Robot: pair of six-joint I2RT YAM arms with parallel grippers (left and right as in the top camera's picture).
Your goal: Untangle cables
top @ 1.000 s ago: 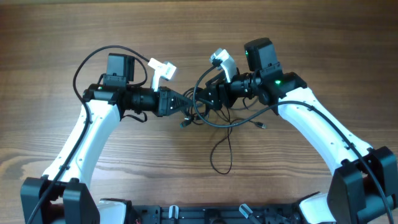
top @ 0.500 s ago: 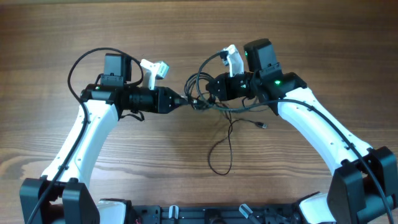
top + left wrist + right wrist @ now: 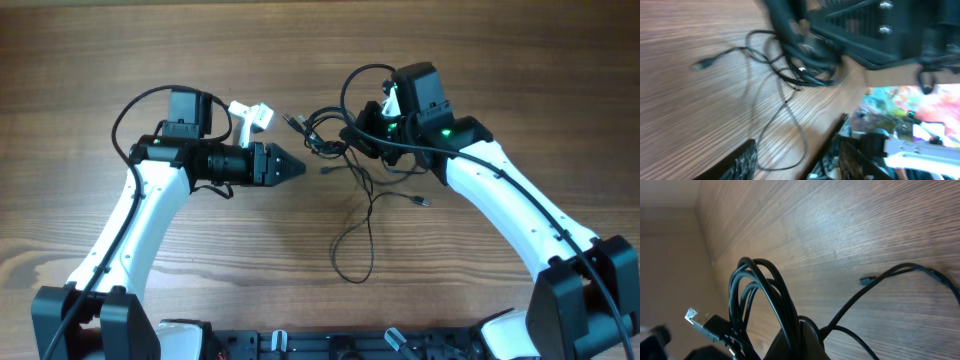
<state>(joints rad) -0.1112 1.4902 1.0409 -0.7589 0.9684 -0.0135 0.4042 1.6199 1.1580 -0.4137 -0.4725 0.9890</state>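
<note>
The cables [image 3: 318, 138] sit bunched at mid-desk [image 3: 500, 40], pinched in the right claw [image 3: 356, 138], with one loop trailing toward the base. The left claw [image 3: 300, 168], at the bundle half a second ago, now lies just apart from it, fingers spread, forearm pointing at the bundle.

Count of stock on the one wooden surface [image 3: 100, 60].
Two robot arms [image 3: 150, 215]; two claws, one left claw [image 3: 297, 167] and one right claw [image 3: 353, 137]; one tangled bundle of cables [image 3: 322, 141].

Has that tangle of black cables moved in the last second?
Yes. Against the table, the cables went toward its far edge, held in the right claw, away from the left claw.
</note>
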